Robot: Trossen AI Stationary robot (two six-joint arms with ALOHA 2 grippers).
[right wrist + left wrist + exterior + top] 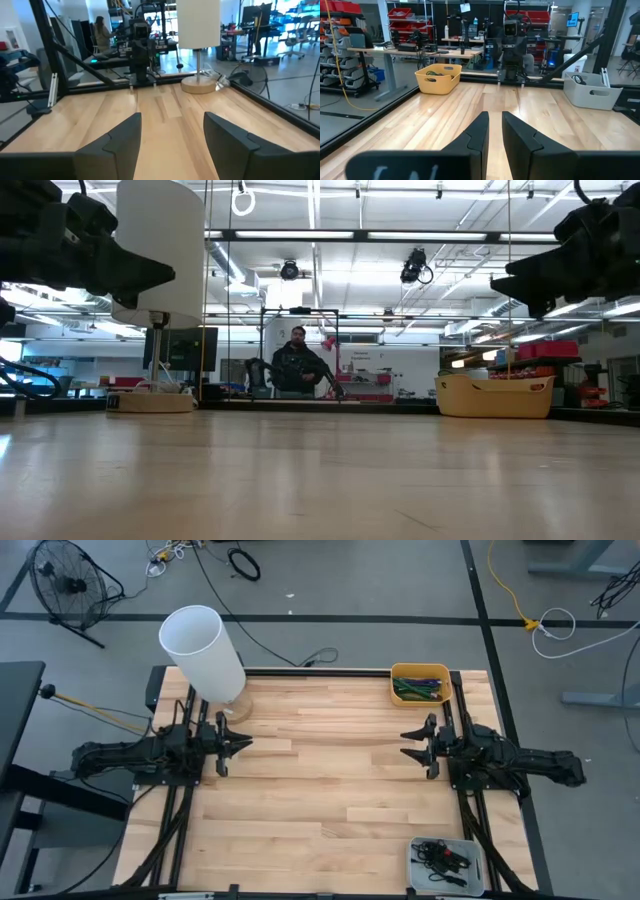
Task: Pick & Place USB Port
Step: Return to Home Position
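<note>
No USB port can be made out as a separate thing. The yellow bin at the far right of the table holds green and purple cables. A grey bin at the near right corner holds black cables. My left gripper hovers over the table's left side, its fingers level, pointing right and open by a narrow gap. My right gripper hovers over the right side, pointing left and half open. Neither is near a bin.
A lamp with a white shade stands on its round base at the far left corner, just behind my left gripper. Bare wood lies between the two grippers. A person sits in the room beyond the far edge.
</note>
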